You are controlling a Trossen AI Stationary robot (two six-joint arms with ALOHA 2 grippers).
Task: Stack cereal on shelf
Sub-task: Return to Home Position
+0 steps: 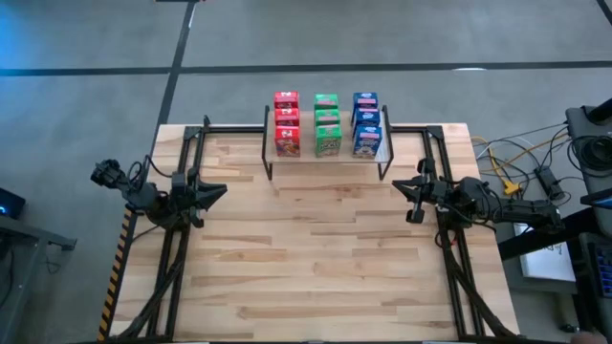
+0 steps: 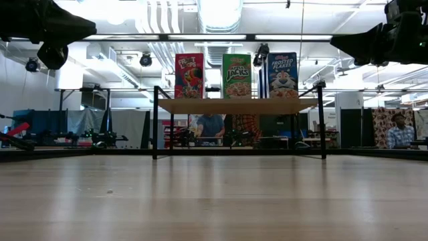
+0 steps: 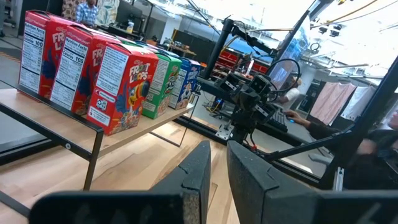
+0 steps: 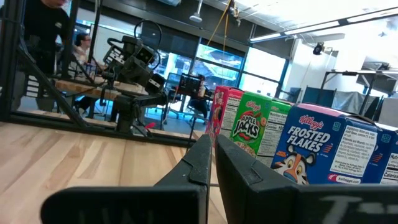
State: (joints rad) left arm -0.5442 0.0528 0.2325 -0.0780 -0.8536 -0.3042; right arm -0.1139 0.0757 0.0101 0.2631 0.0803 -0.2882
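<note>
Cereal [image 1: 326, 124]: upright on shelf [image 2: 237, 106], long axis vertical, fronts facing across the surface [image 1: 325, 268].
Left gripper [image 1: 218, 194]: narrow, holding nothing.
Right gripper [image 1: 402, 188]: narrow, holding nothing.

I've got open table [image 1: 325, 258] to cross between the left gripper [image 1: 212, 194] and right gripper [image 1: 402, 187] at its sides, and only the shelf [image 2: 237, 106] at the far edge, its top packed with cereal boxes [image 1: 327, 125], stands in the way.

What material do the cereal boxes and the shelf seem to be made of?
Cereal boxes: likely printed cardboard, slightly glossy, with folded edges and printed panels. Shelf: pale wooden top, matte, grain showing; its thin black legs look like painted metal.
</note>
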